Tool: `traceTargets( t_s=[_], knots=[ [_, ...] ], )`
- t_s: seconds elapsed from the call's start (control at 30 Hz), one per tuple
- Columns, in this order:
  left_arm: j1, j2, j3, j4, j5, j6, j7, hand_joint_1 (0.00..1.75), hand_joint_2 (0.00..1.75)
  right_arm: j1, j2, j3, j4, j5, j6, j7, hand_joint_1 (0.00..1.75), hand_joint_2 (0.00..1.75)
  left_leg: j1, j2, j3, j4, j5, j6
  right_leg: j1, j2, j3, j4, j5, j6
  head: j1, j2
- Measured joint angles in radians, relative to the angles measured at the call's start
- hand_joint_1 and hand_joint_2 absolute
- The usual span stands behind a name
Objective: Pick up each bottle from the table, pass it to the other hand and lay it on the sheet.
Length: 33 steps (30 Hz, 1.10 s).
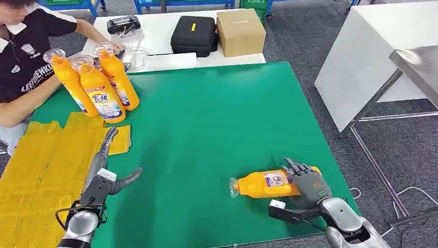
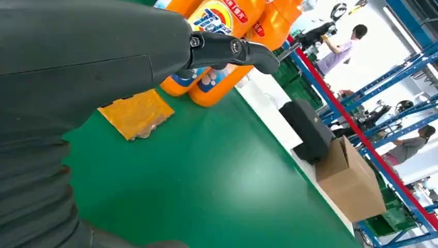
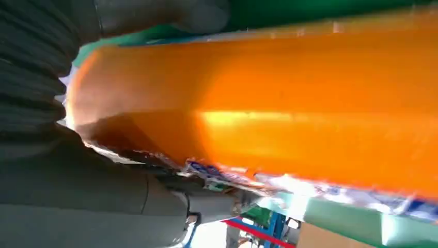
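Down at the near right of the green surface (image 1: pixel 217 119), one orange bottle (image 1: pixel 268 184) lies on its side, its clear cap pointing toward the robot's left and its label facing up; the print on that label is too small to read. The right hand (image 1: pixel 306 182) is laid over the bottle's base end, its fingers (image 1: pixel 295 166) draped across the orange body, and the right wrist view shows the bottle (image 3: pixel 289 103) pressed close against the palm with the thumb (image 3: pixel 170 13) on the other side, so the hand is grasping it while it rests on the surface.

Three more orange bottles (image 1: pixel 98 85) stand upright together at the far left, touching each other, each with a clear cap. The middle one carries a label reading "Tide" in blue letters, and the left wrist view shows the same wording (image 2: pixel 209 18) on the bottles (image 2: pixel 222 46). A person (image 1: pixel 26 51) in a dark shirt with white lettering sits just behind them, one hand near the caps.

The left hand (image 1: pixel 111 165) hovers over the edge of the yellow sheet (image 1: pixel 41 170), fingers (image 1: pixel 108 142) stretched out and released, holding nothing.

Beyond the green surface, a black case (image 1: pixel 193 35) and a closed cardboard box (image 1: pixel 240 32) sit side by side on a white table (image 1: pixel 160 39).
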Motion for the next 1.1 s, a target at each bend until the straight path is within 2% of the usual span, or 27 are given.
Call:
traceTargets(
  t_s=[0.47, 0.6, 0.8, 0.97, 1.1],
  knots=[
    [-0.001, -0.002, 0.000, 0.000, 0.000, -0.006, 0.000, 0.00, 1.75, -0.016, 0.024, -0.013, 0.017, -0.039, -0.010, -0.076, 1.75, 1.75, 0.000, 0.000, -0.001, 0.000, 0.000, 0.000, 0.000, 0.000, -0.001, 0.000, 0.000, 0.000, 0.000, 0.000],
    [-0.002, -0.003, 0.000, 0.000, 0.000, -0.011, 0.000, 0.00, 1.75, -0.020, 0.043, -0.012, 0.023, -0.058, -0.053, -0.122, 1.75, 1.75, 0.000, 0.000, -0.001, 0.000, 0.000, 0.000, 0.000, 0.000, -0.001, 0.000, 0.000, 0.000, 0.000, 0.000],
    [-0.016, -0.009, -0.021, 0.000, 0.000, -0.062, -0.007, 0.00, 1.75, -0.056, 0.154, -0.011, 0.030, -0.187, -0.168, -0.247, 1.75, 1.75, 0.001, 0.000, -0.001, 0.000, 0.000, 0.000, 0.001, 0.000, -0.002, 0.000, 0.000, 0.000, 0.000, 0.000],
    [-0.029, -0.015, -0.089, 0.000, 0.018, -0.116, 0.003, 0.00, 1.75, -0.104, 0.316, -0.072, 0.052, -0.509, -0.233, -0.324, 1.75, 1.75, 0.002, 0.000, -0.002, 0.000, 0.001, 0.000, 0.001, 0.000, -0.002, 0.001, 0.000, 0.000, 0.000, 0.000],
    [-0.051, -0.023, -0.165, -0.001, 0.067, -0.155, 0.011, 0.00, 1.75, -0.152, 0.426, -0.111, 0.104, -0.667, -0.228, -0.350, 1.75, 1.75, 0.002, 0.000, -0.002, 0.000, 0.001, 0.000, 0.001, 0.000, -0.002, 0.001, 0.000, 0.000, 0.000, 0.000]
  ],
)
